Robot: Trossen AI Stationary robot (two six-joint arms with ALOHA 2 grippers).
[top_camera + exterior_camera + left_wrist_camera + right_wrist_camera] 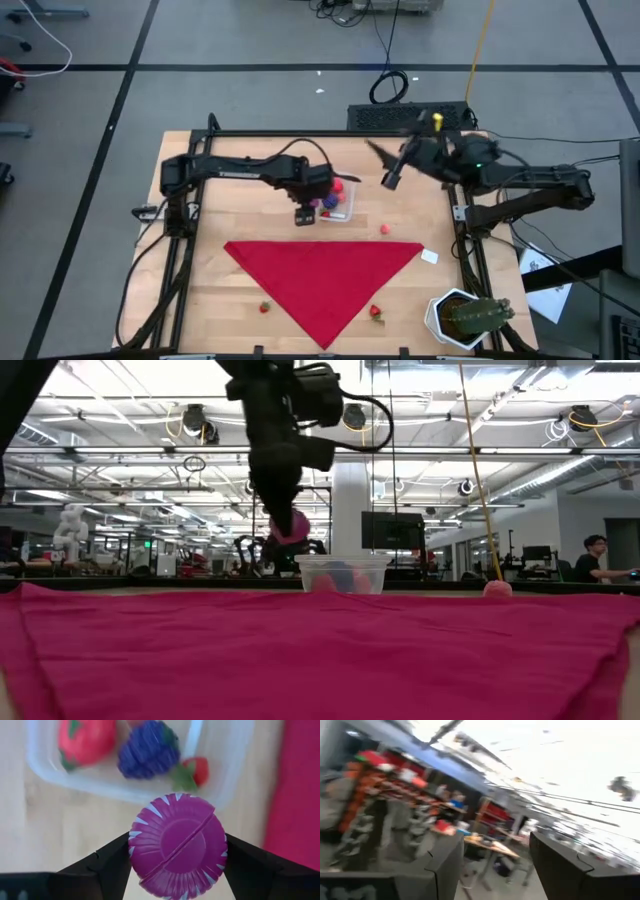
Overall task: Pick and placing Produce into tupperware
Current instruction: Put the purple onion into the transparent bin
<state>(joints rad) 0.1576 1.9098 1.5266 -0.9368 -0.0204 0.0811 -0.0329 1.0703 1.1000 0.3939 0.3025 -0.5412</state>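
Evidently the work stood partly done. The clear tupperware (220, 775) sat on the bench (200, 250) just beyond the red cloth (325, 280), and the left wrist view showed four pieces already inside it — a red strawberry-like piece (85, 740), a purple berry cluster (148, 749), a smaller red piece (200, 770) and a pinkish one. The left claw (177, 852) was clamped on a round magenta piece (177, 851), held in the air just short of the tub's near wall, not yet over the opening by my judgement. Left outstanding on the bench: a pinkish piece (385, 229) right of the tub, and two small red pieces (265, 307) (376, 312) beside the cloth's lower edges. The right claw (391, 180) was raised well above the bench's far right, its fingers (445, 865) apart and holding nothing.
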